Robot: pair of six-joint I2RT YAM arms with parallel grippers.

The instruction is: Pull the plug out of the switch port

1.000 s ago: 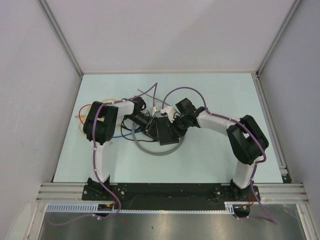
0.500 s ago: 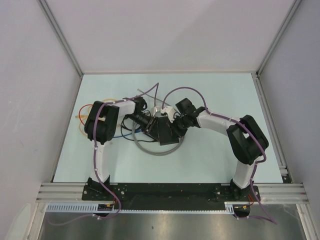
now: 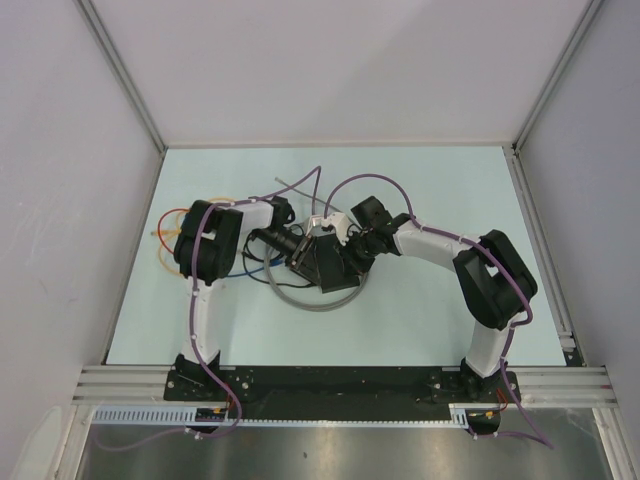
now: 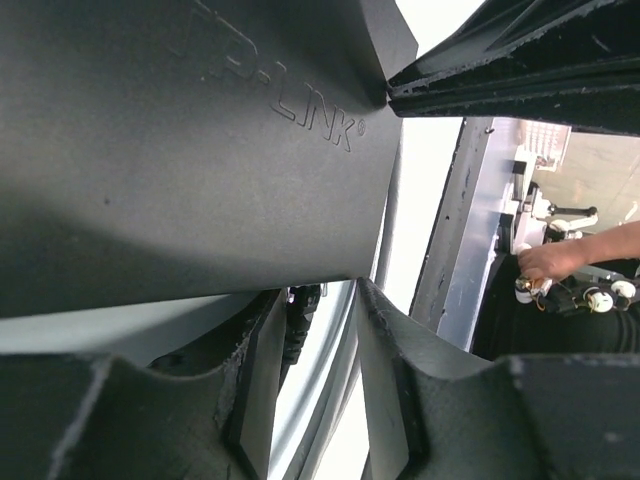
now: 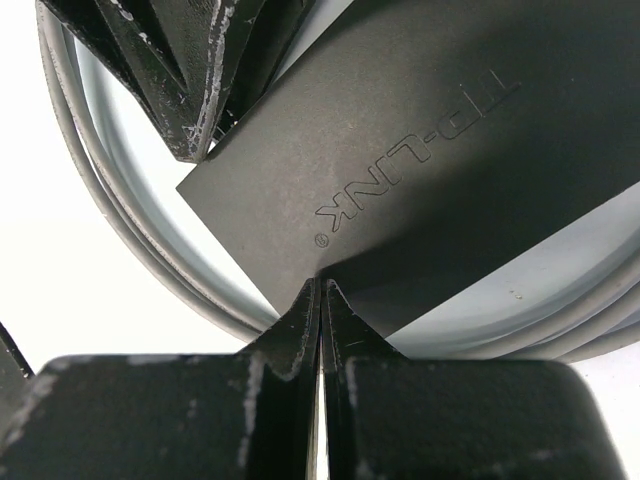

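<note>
Pale green table (image 3: 430, 190), walled in white on three sides, has both arms meeting near its middle over the switch (image 3: 328, 268), which lies flat and skewed to the table's edges on a loop of grey cable (image 3: 300, 303). From the left gripper (image 4: 320, 298) the switch lies straight ahead and very close: its lettered top fills that wrist view and one edge runs just past the fingertips. The jaws stand apart, and the black plug shows in the gap, at the switch's edge. The right gripper (image 5: 320, 285) comes from the opposite side, clenched with its fingers pressed together, and their tips rest at the switch's near edge, which looks like a hold-down rather than a grasp. Neither wrist view shows the port face, but the plug is at the switch's edge by the left gripper. Judging by the arms, the left is the one placed to take it. A pull should run along the plug's own axis, away from the box. Open table lies toward the far wall and to the right. On the left, coloured cables (image 3: 160, 238) lie beside the left arm, and the grey loop under the switch could drag.
</note>
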